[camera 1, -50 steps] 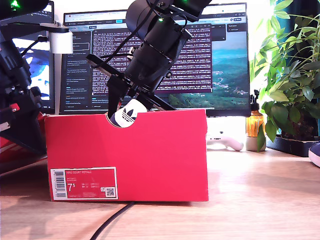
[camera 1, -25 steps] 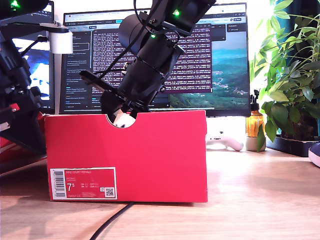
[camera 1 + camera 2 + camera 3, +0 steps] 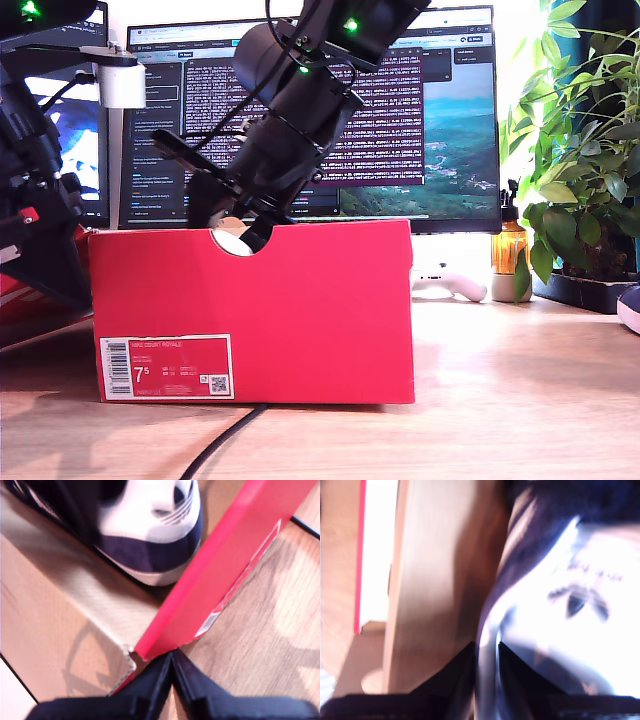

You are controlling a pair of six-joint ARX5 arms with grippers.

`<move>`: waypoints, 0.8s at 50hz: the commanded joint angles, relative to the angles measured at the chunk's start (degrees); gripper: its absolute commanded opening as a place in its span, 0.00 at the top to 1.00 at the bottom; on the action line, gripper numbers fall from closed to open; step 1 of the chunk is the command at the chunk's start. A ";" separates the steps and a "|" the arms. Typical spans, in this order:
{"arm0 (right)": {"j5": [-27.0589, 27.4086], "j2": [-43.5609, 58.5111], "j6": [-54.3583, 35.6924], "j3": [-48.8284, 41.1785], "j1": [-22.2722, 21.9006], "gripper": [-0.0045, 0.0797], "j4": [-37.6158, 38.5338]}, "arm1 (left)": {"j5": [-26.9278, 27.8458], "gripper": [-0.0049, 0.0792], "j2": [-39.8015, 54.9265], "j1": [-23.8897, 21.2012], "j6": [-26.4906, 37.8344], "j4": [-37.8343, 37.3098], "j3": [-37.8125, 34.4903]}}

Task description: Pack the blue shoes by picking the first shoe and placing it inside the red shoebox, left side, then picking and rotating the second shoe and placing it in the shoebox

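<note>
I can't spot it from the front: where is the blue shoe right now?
The blue shoe hangs pinched in my second gripper, inside the red shoebox, showing white through the box's half-round notch toward the exterior view's left.

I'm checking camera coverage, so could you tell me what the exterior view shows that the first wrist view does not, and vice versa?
Only the exterior view shows the monitor, the plant and an arm reaching into the box. Only the first wrist view shows the box's floor, a shoe's navy heel inside and my first gripper, shut. Both show the red box, its label and the table.
</note>
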 commanded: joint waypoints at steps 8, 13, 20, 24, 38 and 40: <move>-0.13 0.02 -0.52 0.55 0.31 0.66 0.42 | 0.07 0.96 0.26 -0.17 0.22 0.44 -0.48; -0.28 -0.11 -1.73 2.54 -0.35 0.66 -0.42 | 0.04 0.96 0.26 -0.17 0.22 0.33 -0.48; -0.09 -0.11 -5.95 7.76 -1.40 0.66 -6.49 | 0.07 0.96 0.26 -0.17 0.22 -0.42 -0.48; 0.55 -0.11 -8.50 10.36 -1.86 0.65 -11.15 | 0.07 0.96 0.26 -0.15 0.20 -0.37 -0.48; 2.69 -0.15 -15.52 18.73 -3.67 0.63 -24.59 | 0.09 0.96 0.26 -0.15 0.17 -0.39 -0.48; 2.75 -0.15 -16.59 19.93 -3.82 0.63 -26.18 | 0.09 0.96 0.26 -0.15 0.15 -0.42 -0.48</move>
